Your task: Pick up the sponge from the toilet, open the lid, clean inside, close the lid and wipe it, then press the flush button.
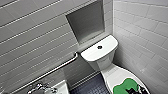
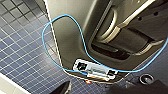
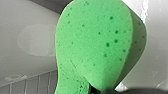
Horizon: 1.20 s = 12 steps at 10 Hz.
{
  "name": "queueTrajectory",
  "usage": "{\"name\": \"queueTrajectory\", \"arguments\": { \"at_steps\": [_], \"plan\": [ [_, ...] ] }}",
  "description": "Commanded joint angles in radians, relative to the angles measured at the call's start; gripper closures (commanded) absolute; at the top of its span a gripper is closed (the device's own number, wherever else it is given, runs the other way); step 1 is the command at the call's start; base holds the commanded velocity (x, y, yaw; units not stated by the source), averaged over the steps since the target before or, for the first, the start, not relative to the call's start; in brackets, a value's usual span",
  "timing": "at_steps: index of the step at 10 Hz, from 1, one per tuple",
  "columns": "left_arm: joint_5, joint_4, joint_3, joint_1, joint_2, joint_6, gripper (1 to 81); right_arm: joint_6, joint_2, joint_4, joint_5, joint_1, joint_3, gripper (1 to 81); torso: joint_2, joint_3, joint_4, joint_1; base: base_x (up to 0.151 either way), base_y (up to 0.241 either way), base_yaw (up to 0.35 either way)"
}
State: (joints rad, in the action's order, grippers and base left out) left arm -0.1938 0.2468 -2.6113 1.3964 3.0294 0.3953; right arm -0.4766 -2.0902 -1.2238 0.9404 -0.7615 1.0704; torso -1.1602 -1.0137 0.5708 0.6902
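1. My right pincer is clenched on the sponge; the pad stands up from the pinch, creased where I hold it near one edge
2. Of my left pincer I cannot tell whether it is released or clenched
3. The sponge sits over the near end of the closed lid; whether it touches the lid or hangs just above it I cannot tell
4. Farther back stand the toilet tank and the flush button in the middle of its top, well apart from my pincer; behind them are a wall niche and a grab rail
5. What could go wrong, as I judge it: the pad is soft and held by its margin, so pressing could fold it or pull it free. The glossy lid offers little purchase, and I could slide off its rim while lifting it
6. My right wrist view shows the pad's pores, thickness and crease, which the head view lacks. The head view places the pad against the lid and the button. My left wrist view shows dark blue floor tiles and a blue cable on my own body
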Motion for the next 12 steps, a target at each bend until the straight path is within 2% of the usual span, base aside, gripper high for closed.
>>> {"name": "queueTrajectory", "arguments": {
  "at_steps": [1,4,6,8,10,11,12],
  "plan": [
    [-0.096,-0.001,-0.01,0.013,-0.036,0.005,1.0,-0.148,-0.052,-0.315,-0.369,0.277,0.398,81.1,0.0,0.0,0.0,0.0,0.0,0.0,0.0],
    [-0.098,0.003,-0.01,0.014,-0.039,0.005,1.0,-0.143,-0.134,-0.361,-0.529,0.296,0.705,81.1,0.0,0.0,0.0,0.0,0.0,0.0,0.0],
    [-0.098,0.006,-0.01,0.016,-0.041,0.005,1.0,-0.131,-0.145,-0.375,-0.531,0.285,0.782,81.1,0.0,0.0,0.0,0.0,0.0,0.0,0.0],
    [-0.098,0.008,-0.01,0.017,-0.042,0.005,1.0,-0.103,-0.104,-0.361,-0.535,0.221,0.772,81.1,0.0,0.0,0.0,0.0,0.0,0.0,0.0],
    [-0.098,0.006,-0.01,0.019,-0.038,0.005,1.0,-0.091,-0.034,-0.323,-0.481,0.112,0.657,81.1,0.0,0.0,0.0,0.0,0.0,0.0,0.0],
    [-0.096,0.006,-0.01,0.023,-0.042,0.005,1.0,-0.041,-0.007,-0.284,-0.436,0.067,0.625,81.1,0.0,0.0,0.0,0.0,0.0,0.0,0.0],
    [-0.096,0.006,-0.01,0.026,-0.05,0.005,1.0,0.047,0.034,-0.211,-0.43,0.024,0.594,81.1,0.0,0.0,0.0,0.0,0.0,0.0,0.0]
  ]
}}
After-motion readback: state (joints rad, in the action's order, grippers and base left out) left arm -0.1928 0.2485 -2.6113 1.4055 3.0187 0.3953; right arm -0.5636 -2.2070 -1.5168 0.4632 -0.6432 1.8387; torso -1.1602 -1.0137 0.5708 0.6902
